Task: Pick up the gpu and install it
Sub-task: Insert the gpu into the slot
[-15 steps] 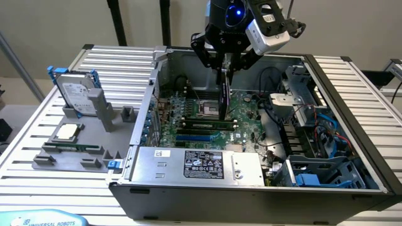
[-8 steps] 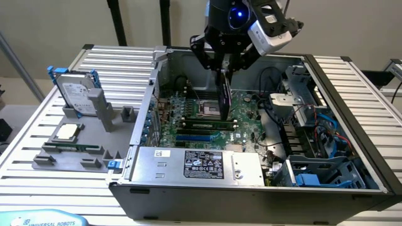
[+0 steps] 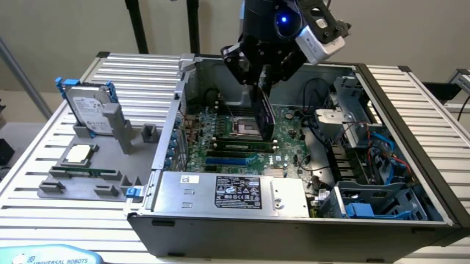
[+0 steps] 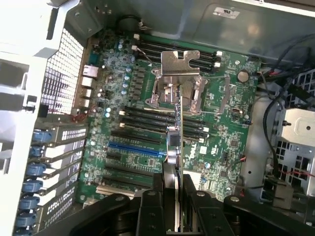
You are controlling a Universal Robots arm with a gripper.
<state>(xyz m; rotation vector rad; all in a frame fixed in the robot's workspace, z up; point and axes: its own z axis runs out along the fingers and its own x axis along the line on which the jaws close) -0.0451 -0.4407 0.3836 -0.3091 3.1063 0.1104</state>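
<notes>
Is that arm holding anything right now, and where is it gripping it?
Yes: the tool grips the gpu by its top edge, the card hanging over the motherboard.

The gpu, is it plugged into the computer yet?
Not yet. Picked up already: the gripper grips the gpu on edge over the motherboard, inside the open case. Left: it sits in no slot; the blue slot is bare.
</notes>
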